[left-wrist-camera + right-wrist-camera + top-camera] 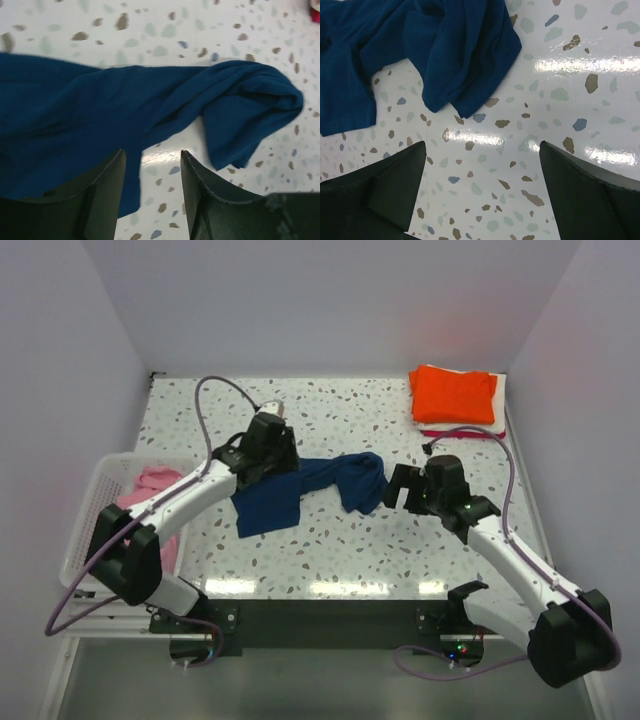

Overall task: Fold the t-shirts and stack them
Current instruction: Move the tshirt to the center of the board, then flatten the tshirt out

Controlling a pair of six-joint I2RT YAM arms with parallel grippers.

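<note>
Both hands stand open and empty: left hand (152, 156) over the crumpled navy t-shirt (298, 492) on the speckled white counter (390, 545), right hand (482, 146) just beside it. Plain pale walls (330, 300) surround.

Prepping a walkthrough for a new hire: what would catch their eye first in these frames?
First, the navy t-shirt, lying crumpled mid-table between the left gripper and the right gripper. Both are open and neither is gripping it. Next come the bright orange folded shirt topping a stack in the far right corner, and the pink shirt in the white basket at the left edge.
</note>
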